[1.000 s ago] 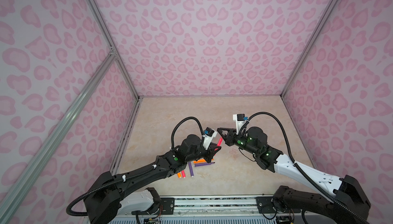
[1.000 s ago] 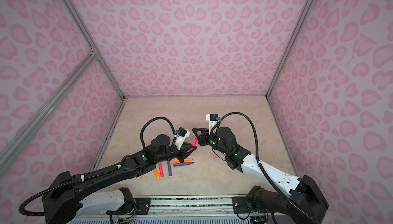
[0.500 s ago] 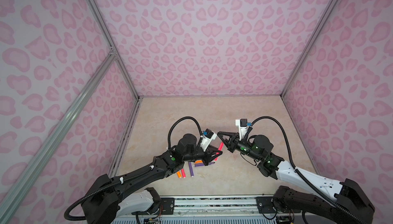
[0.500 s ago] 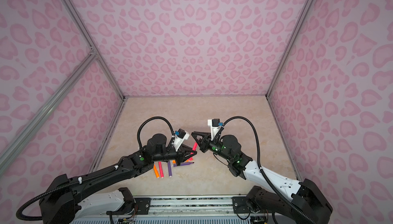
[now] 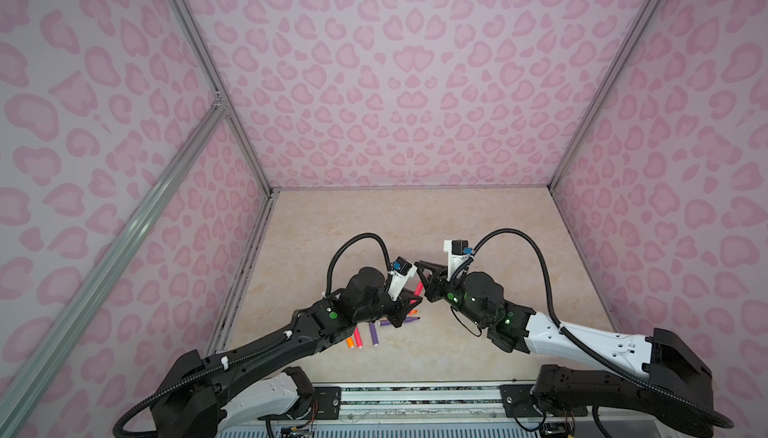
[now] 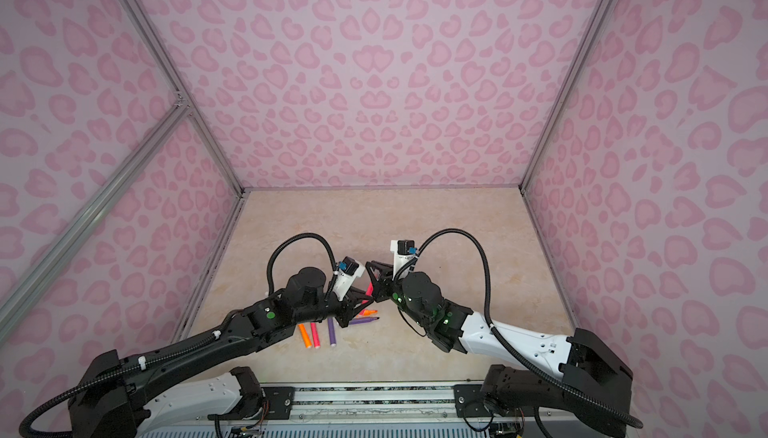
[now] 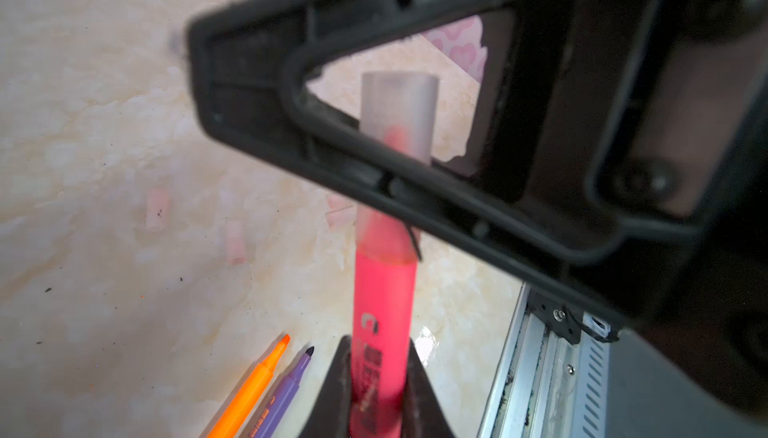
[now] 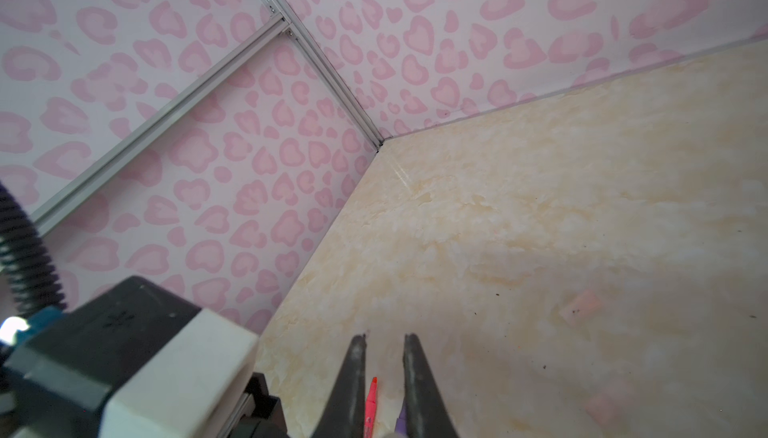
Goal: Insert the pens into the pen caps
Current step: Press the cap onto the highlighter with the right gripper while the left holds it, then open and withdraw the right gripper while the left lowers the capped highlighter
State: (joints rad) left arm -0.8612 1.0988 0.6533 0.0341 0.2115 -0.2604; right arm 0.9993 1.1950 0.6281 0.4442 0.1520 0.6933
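My left gripper (image 7: pixel 379 348) is shut on a pink pen (image 7: pixel 384 311), which it holds raised above the table. A clear pen cap (image 7: pixel 399 111) sits over the pen's tip, which shows faintly inside it. My right gripper (image 5: pixel 419 267) crosses the cap, shut on it; one of its fingers (image 7: pixel 374 157) hides the cap's middle. Both top views show the two grippers meeting at mid-table, the left gripper (image 6: pixel 361 294) just below the right gripper (image 6: pixel 370 265). In the right wrist view the right gripper (image 8: pixel 385 338) shows two dark fingers a narrow gap apart.
Several loose pens lie under the left arm: orange (image 5: pixel 351 340), pink (image 5: pixel 358 338), purple (image 5: pixel 374 334), and a purple one (image 5: pixel 401 321) lying crosswise. Faint loose caps (image 7: pixel 158 207) (image 7: pixel 235 240) (image 8: pixel 582 305) rest on the marble table. Patterned walls enclose three sides.
My right gripper has shifted left and closer to the left gripper, bringing the cap against the pink pen. The left arm has also moved a little left and down.
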